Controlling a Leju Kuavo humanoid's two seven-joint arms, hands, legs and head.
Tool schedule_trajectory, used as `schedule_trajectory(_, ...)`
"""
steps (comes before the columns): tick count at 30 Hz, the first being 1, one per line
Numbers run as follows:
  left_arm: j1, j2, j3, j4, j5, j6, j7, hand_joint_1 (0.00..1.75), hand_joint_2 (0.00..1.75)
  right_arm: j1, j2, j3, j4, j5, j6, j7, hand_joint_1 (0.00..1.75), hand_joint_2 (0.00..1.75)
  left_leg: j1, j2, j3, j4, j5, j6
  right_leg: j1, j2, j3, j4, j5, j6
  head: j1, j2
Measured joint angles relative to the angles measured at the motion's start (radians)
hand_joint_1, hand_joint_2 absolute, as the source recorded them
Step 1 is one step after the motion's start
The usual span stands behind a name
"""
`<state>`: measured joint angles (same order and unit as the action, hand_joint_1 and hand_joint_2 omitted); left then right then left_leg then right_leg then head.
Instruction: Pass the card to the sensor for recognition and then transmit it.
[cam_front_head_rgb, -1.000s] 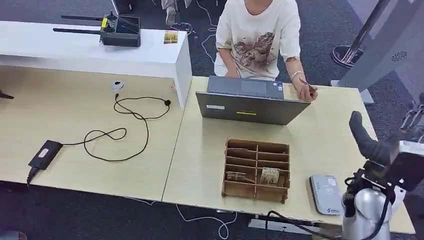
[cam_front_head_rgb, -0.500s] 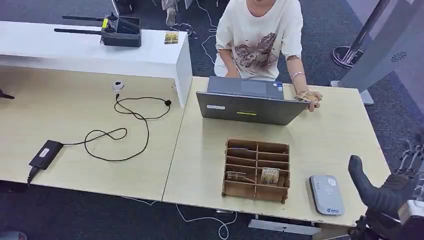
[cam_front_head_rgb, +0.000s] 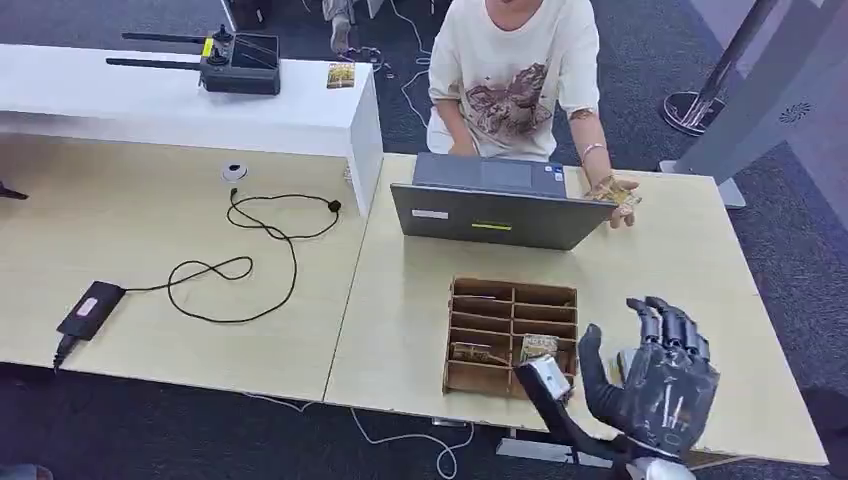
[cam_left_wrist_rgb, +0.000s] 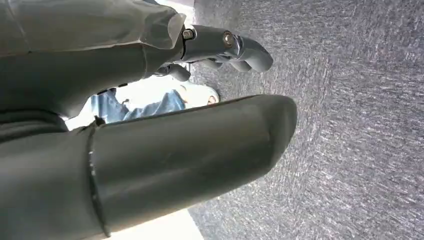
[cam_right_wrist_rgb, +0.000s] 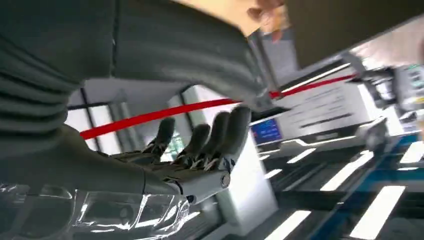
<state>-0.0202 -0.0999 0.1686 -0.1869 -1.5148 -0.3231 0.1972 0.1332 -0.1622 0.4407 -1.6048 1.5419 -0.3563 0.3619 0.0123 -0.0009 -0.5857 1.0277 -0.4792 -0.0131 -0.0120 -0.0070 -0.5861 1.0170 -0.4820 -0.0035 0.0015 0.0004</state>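
I am holding my right hand (cam_front_head_rgb: 655, 385) up over the worktop (cam_front_head_rgb: 660, 265), fingers spread wide and gripping nothing. The card (cam_front_head_rgb: 624, 196) is sitting well apart from it, in the person's hand (cam_front_head_rgb: 612, 191) beside the laptop (cam_front_head_rgb: 492, 205).

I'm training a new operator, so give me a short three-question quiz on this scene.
1. True or false: the robot's right hand holds a card.
2. The brown wooden compartment tray sits: A on the floor; B on the light wooden table, nearer the robot than the grey laptop; C on the white counter.
3. Who holds the small card beside the laptop?
Key: 1 false; 2 B; 3 the person in the cream T-shirt.
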Motion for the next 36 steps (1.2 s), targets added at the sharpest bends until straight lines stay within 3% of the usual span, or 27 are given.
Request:
schedule_trajectory(2, 0.0, 0.0, 0.0, 0.0, 0.0, -0.001, 0.0, 0.0, 0.0, -0.014, -0.002, 0.023, 0.021, -0.001, 0.002, -0.049, 1.17, 0.0, 0.0, 0.0, 0.0, 0.0, 0.0, -0.001, 0.0, 0.0, 0.0, 0.0, 0.0, 0.0, 0.0, 0.0)
schedule_trajectory(3, 0.0, 0.0, 0.0, 0.0, 0.0, -0.001, -0.001, 0.0, 0.0, -0.018, -0.002, 0.031, 0.028, -0.001, 0.002, -0.059, 0.37, 0.0, 0.0, 0.0, 0.0, 0.0, 0.0, -0.001, 0.0, 0.0, 0.0, 0.0, 0.0, 0.0, 0.0, 0.0)
schedule_trajectory(4, 0.0, 0.0, 0.0, 0.0, 0.0, -0.001, -0.001, 0.0, 0.0, -0.023, -0.003, 0.037, 0.034, -0.001, 0.002, -0.062, 0.14, 0.0, 0.0, 0.0, 0.0, 0.0, 0.0, -0.001, 0.0, 0.0, 0.0, 0.0, 0.0, 0.0, 0.0, 0.0)
schedule_trajectory(6, 0.0, 0.0, 0.0, 0.0, 0.0, -0.001, -0.001, 0.0, 0.0, -0.029, -0.003, 0.042, 0.044, -0.001, 0.002, -0.072, 0.0, 0.0, 0.0, 0.0, 0.0, 0.0, 0.0, -0.001, 0.0, 0.0, 0.0, 0.0, 0.0, 0.0, 0.0, 0.0)
schedule_trajectory(11, -0.001, 0.001, -0.004, 0.0, 0.0, -0.003, -0.011, 0.0, 0.0, -0.049, 0.001, 0.037, 0.066, -0.005, -0.002, -0.166, 0.0, 0.0, 0.0, 0.0, 0.0, 0.0, 0.0, -0.001, 0.0, 0.0, 0.0, 0.0, 0.0, 0.0, 0.0, 0.0)
schedule_trajectory(16, -0.002, 0.003, -0.022, 0.0, 0.0, -0.014, -0.016, 0.0, 0.0, -0.071, 0.026, 0.029, 0.079, -0.008, 0.004, -0.215, 0.0, 0.0, 0.0, 0.0, 0.0, 0.0, 0.0, -0.001, 0.0, 0.0, 0.0, 0.0, 0.0, 0.0, 0.0, 0.0)
schedule_trajectory(30, -0.004, 0.008, -0.024, 0.0, 0.0, -0.023, -0.021, 0.0, 0.0, -0.099, 0.053, 0.029, 0.093, -0.014, 0.036, -0.239, 0.0, 0.0, 0.0, 0.0, 0.0, 0.0, 0.0, -0.001, 0.0, 0.0, 0.0, 0.0, 0.0, 0.0, 0.0, 0.0)
schedule_trajectory(36, -0.004, 0.008, -0.027, 0.0, 0.0, -0.023, -0.021, 0.0, 0.0, -0.139, 0.06, 0.059, 0.161, -0.05, 0.042, -0.249, 0.0, 0.0, 0.0, 0.0, 0.0, 0.0, 0.001, -0.001, 0.0, 0.0, 0.0, 0.0, 0.0, 0.0, 0.0, 0.0)
